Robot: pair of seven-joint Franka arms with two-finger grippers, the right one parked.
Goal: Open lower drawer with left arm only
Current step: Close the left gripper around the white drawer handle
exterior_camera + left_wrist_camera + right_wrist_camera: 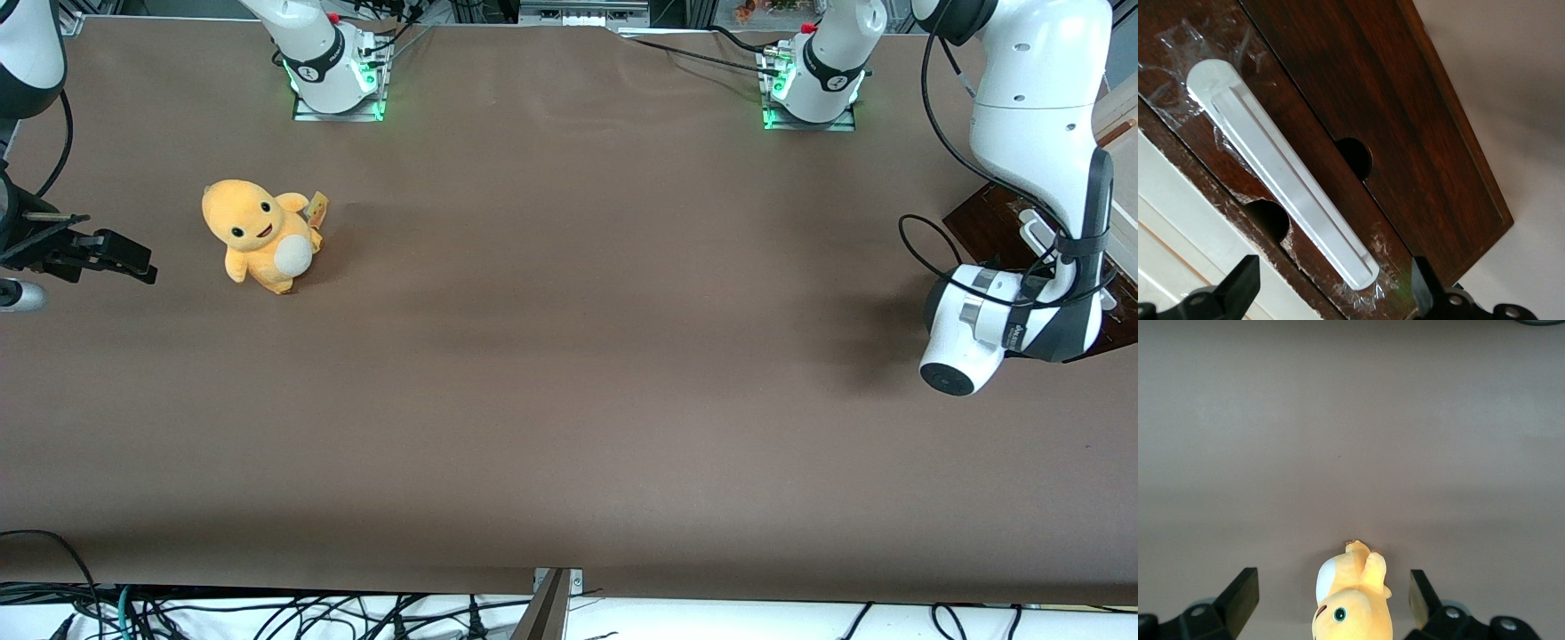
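Brown table (569, 356); pincer (1331, 293) spread before handle (1281, 173)

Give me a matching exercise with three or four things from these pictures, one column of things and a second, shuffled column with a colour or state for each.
Things:
1. bar handle
2. lower drawer
3. plush toy
4. gripper

Colour or state:
A. yellow-orange
B. open, fingers either side of the handle's end
C. white
D. dark reddish-brown wood

Pairs: 1-C, 2-D, 3-A, 4-B
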